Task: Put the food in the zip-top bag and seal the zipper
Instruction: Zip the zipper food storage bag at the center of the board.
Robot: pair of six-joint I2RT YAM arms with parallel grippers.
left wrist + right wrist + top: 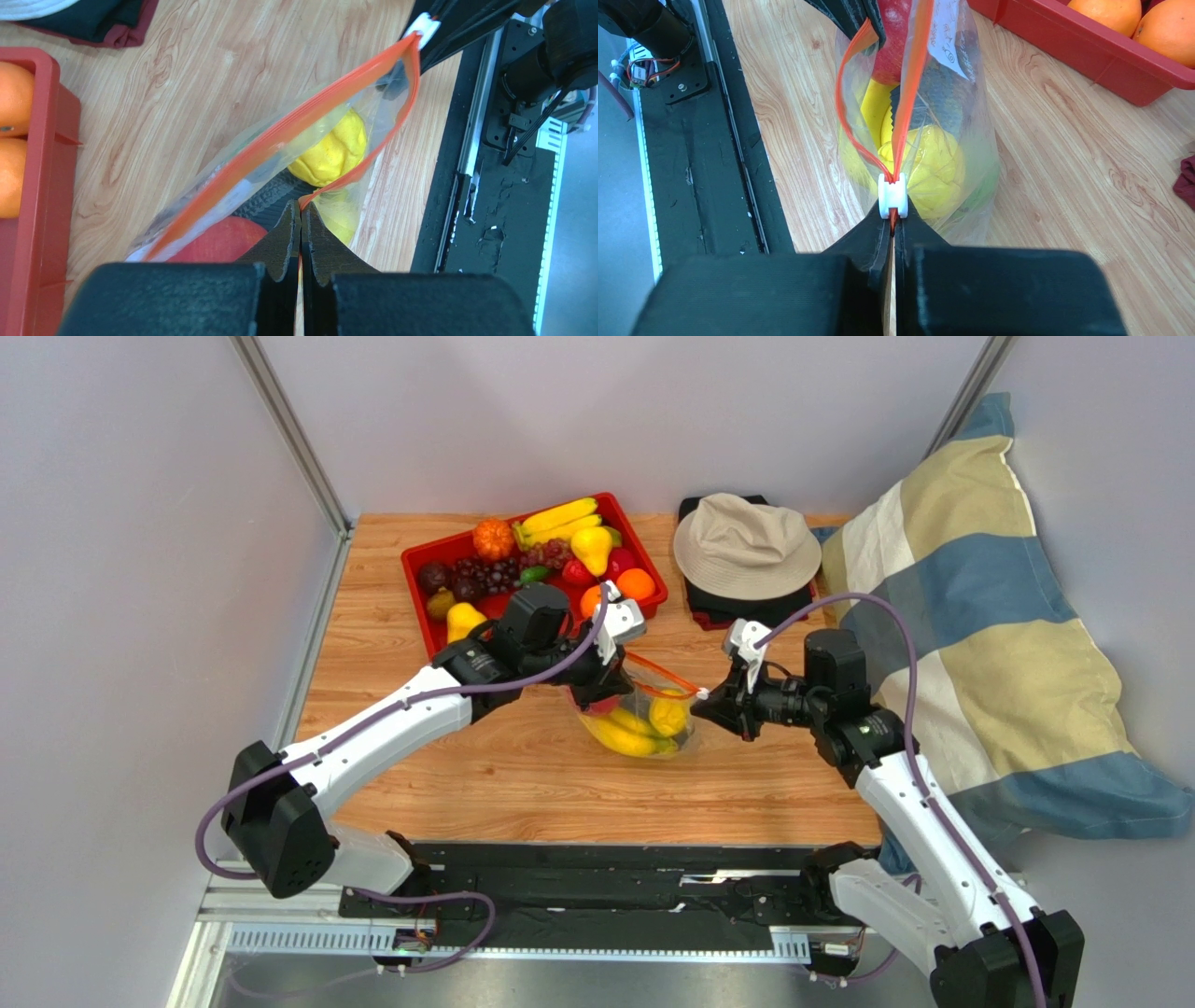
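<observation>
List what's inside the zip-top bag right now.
Through the zip-top bag: a yellow lemon, a banana, a red apple and a grey fish. A green patch low down is too covered to identify; anything beneath the pile is hidden.

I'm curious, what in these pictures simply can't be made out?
- Top view: contents of the zip-top bag, too small; only yellow and some red show.
- Left wrist view: red apple, mostly hidden behind the left end effector.
- Right wrist view: grey fish, blurred by crinkled plastic.
- Top view: dark item under the hat, covered.
</observation>
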